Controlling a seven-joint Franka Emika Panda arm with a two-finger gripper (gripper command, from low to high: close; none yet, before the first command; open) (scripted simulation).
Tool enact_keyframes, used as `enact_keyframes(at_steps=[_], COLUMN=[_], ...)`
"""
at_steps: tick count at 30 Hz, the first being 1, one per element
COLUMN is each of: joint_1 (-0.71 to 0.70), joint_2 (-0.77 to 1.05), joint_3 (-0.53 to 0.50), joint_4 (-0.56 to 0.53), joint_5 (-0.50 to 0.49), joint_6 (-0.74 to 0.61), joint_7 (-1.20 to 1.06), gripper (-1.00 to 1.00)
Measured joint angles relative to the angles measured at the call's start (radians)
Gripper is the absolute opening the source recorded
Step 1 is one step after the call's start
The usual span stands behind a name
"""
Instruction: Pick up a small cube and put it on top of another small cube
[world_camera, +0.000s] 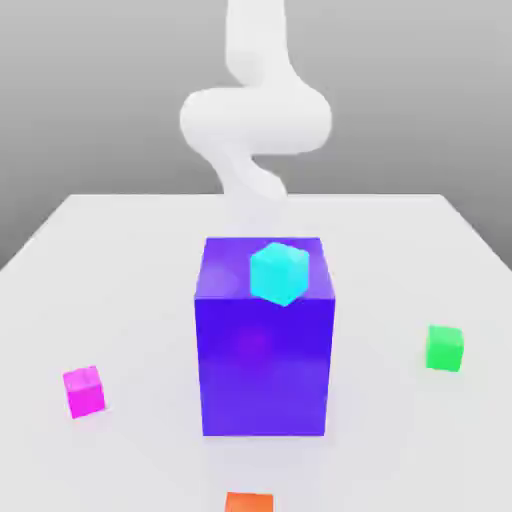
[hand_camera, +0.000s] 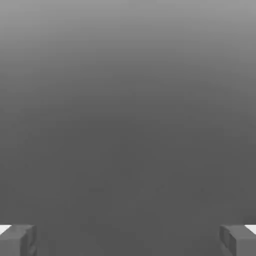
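Note:
The small magenta-pink cube (world_camera: 84, 391) rests on the white table (world_camera: 120, 260) at the exterior view's left, near the front. The small green cube (world_camera: 444, 348) of the same size sits at the exterior view's right, far from the pink one. My white arm (world_camera: 254, 120) curls above the table's far side, behind the big purple block. In the hand view my gripper (hand_camera: 128, 241) is open, its grey fingertips (hand_camera: 18, 240) set wide apart with nothing between them, facing plain grey background.
A big purple block (world_camera: 264, 345) stands mid-table between the two small cubes. A cyan cube (world_camera: 278, 272) sits at its top. An orange cube (world_camera: 249, 502) lies at the front edge of the exterior view.

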Motion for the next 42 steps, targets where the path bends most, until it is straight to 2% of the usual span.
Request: enact_keyframes(at_steps=[14,21,23,28,29,36,42], joint_1=[-0.246,-0.366,-0.384,-0.47,-0.483,-0.485,-0.435], joint_2=[0.513,0.77,0.844,1.024,1.045,1.043,0.849], joint_3=[-0.131,-0.201,-0.189,-0.086,-0.072,-0.071,-0.147], joint_4=[-0.236,-0.352,-0.361,-0.332,-0.327,-0.328,-0.367], joint_5=[-0.012,0.056,0.099,0.193,0.198,0.195,0.079], joint_6=[0.297,0.443,0.492,0.633,0.649,0.648,0.497], joint_7=[0.255,0.328,0.314,0.248,0.244,0.246,0.334], gripper=[0.0,0.0,0.0,0.0,-1.0,-1.0,-1.0])
